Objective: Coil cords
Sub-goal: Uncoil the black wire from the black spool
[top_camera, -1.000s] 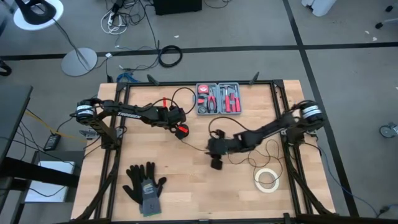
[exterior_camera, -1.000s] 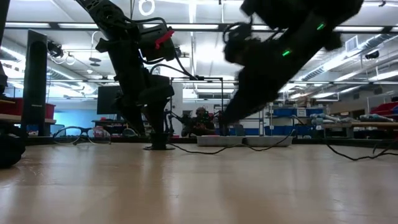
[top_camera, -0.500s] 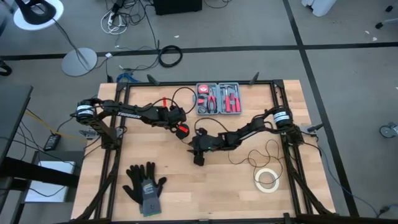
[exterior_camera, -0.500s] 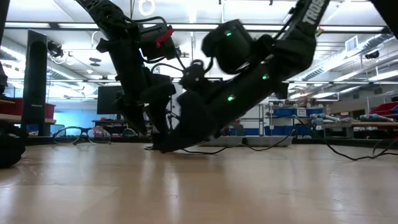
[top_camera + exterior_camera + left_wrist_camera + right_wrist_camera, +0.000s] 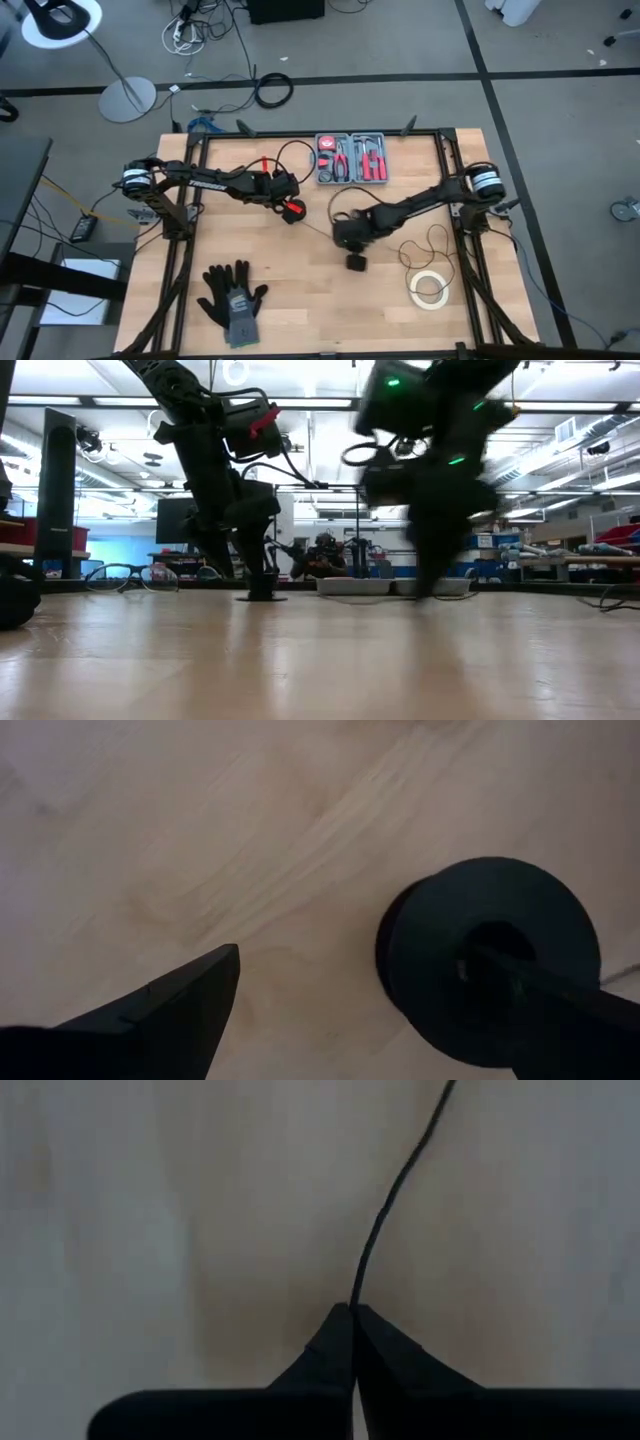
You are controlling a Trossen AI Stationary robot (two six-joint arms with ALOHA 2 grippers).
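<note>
From above, your left hand (image 5: 291, 212) sits spread over the black disc, and your right hand (image 5: 343, 237) is pinching the thin wire (image 5: 432, 243), whose loops trail toward the tape roll (image 5: 429, 288). TROSSEN is readable on the left arm. Low across the table (image 5: 320, 660), the right arm blurs. Left wrist: fingers (image 5: 170, 1010) apart, disc (image 5: 490, 960) under the right-hand one. Right wrist: fingertips (image 5: 340, 1342) pressed together, pinching the wire (image 5: 385, 1220).

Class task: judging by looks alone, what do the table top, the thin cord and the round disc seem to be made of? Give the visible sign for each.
Table top: probably wood, pale and matt; plank lines and grain show.
Thin cord: likely plastic- or rubber-sheathed wire; black, smooth, bending freely, pinched in the right gripper.
Round disc: seemingly moulded plastic or rubber; dull black, even surface, no shine. The look leaves it open.
</note>
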